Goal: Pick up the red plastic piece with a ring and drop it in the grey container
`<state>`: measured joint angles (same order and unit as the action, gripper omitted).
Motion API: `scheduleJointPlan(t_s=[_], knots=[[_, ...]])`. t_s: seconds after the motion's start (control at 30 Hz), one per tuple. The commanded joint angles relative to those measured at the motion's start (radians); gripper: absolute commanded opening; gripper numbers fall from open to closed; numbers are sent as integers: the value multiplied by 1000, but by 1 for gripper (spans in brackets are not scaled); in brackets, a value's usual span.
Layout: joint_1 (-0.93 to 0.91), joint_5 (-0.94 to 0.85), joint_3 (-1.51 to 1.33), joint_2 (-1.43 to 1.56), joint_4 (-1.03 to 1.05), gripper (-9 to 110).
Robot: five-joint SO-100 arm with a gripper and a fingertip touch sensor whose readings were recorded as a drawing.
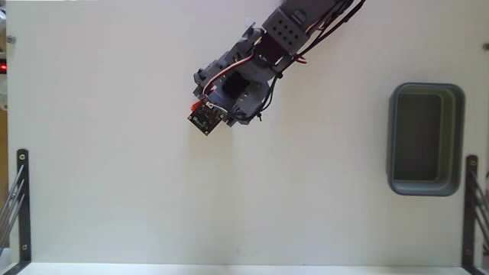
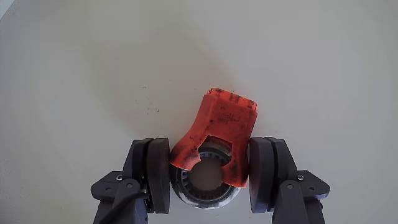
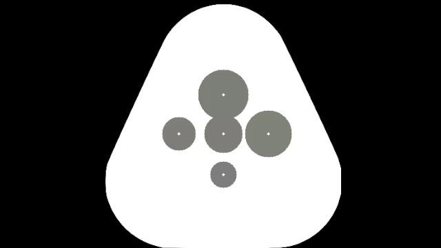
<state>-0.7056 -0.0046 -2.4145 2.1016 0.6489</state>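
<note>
Gripper [image 2: 208, 177] closed on the red plastic piece with a ring [image 2: 221, 127]: in the wrist view both dark pads [image 2: 158, 174] press the ring end, the red body sticking out ahead of them. Fixed view: arm reaches in from the top; only a sliver of red shows at the gripper. Whether the piece touches the white counter [image 1: 114, 191] — cannot tell. Grey container [image 1: 458, 137] sits well apart, at right edge.

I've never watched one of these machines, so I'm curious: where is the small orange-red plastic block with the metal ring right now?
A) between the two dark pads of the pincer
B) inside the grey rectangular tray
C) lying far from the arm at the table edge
A: in the wrist view the small orange-red plastic block with the metal ring sits between the pincer pads, ring end inward; the grey rectangular tray holds nothing.
</note>
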Motion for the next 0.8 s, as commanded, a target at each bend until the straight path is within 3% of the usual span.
scheduleJointPlan(t_s=[0.0, 0.77], knots=[[-16, 5, -9, 13, -8, 66], [-16, 5, 16, 26, 30, 66]])
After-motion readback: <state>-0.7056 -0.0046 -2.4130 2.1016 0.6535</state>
